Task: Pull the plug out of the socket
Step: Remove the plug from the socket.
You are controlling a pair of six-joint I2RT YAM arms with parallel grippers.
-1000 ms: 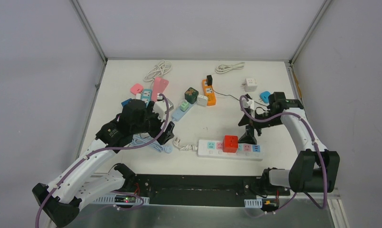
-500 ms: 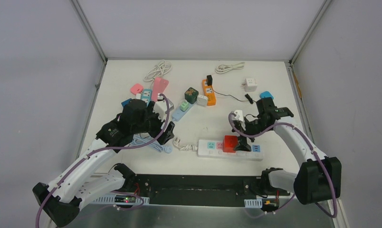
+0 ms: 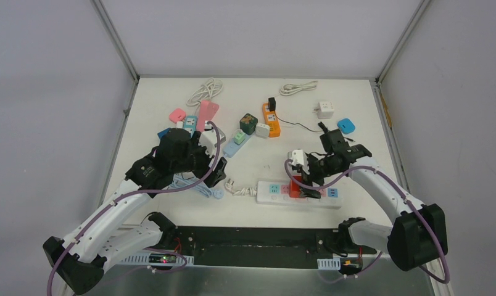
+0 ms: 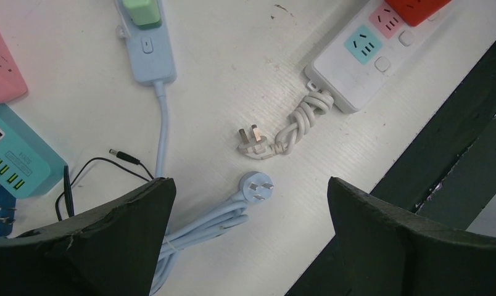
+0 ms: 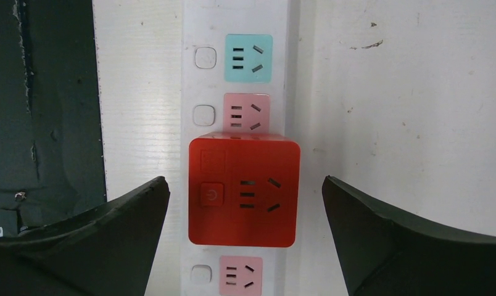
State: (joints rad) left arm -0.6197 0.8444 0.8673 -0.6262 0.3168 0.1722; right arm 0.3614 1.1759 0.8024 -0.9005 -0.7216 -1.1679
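A red cube plug point(image 5: 244, 191) with a power button sits plugged into the white power strip point(image 5: 203, 31) near the table's front edge. In the top view my right gripper point(image 3: 303, 185) is directly over the red cube plug point(image 3: 294, 185) and hides most of it. In the right wrist view my right gripper point(image 5: 245, 180) is open, one finger on each side of the cube, not touching it. My left gripper point(image 3: 217, 176) is open and empty and hovers over a light blue plug point(image 4: 258, 184) left of the strip point(image 3: 270, 190).
The strip's white cord and plug point(image 4: 253, 139) lie coiled by its left end. A light blue strip with a green adapter point(image 4: 148, 37) lies beyond. An orange strip point(image 3: 271, 118), a pink strip point(image 3: 207, 113), a white cube point(image 3: 325, 110) and a blue adapter point(image 3: 346, 126) lie farther back. The black rail point(image 3: 252, 237) borders the front.
My right arm has swung left and down from beside the strip's right end to over the red cube. The left arm has not moved.
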